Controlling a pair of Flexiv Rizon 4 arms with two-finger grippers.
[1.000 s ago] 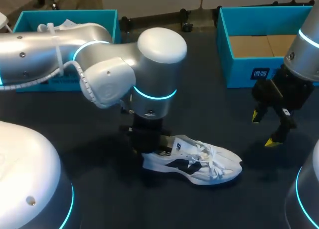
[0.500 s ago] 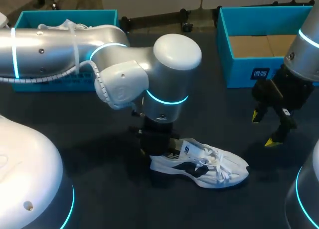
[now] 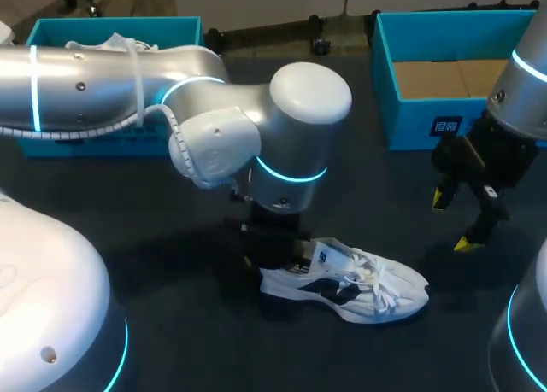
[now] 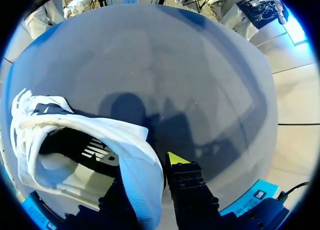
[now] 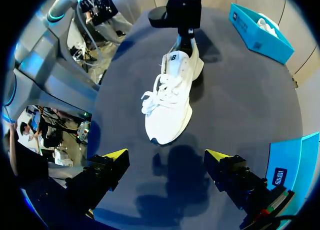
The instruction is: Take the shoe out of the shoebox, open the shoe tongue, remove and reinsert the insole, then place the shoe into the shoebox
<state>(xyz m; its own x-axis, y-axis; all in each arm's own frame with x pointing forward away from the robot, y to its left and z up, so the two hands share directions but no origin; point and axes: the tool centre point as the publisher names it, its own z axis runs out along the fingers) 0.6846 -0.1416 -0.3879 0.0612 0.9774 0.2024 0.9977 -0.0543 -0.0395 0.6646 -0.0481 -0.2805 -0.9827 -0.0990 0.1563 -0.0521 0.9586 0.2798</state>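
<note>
shoe (image 3: pixel 350 285) upright on table (image 3: pixel 192 324) | left gripper (image 4: pixel 150 171) clamped on its heel collar | right gripper (image 5: pixel 166 157) spread wide, empty, well apart beyond the toe

A dark bench (image 3: pixel 171 307) carries everything. At ten o'clock on it, near the far edge, stands an open-topped teal box (image 3: pixel 111 22). A white spare shoe (image 3: pixel 107 42) with white laces lies inside, partly hidden. The right wrist view shows the same box (image 5: pixel 252 37), with the spare shoe (image 5: pixel 264 23) in it.
</note>
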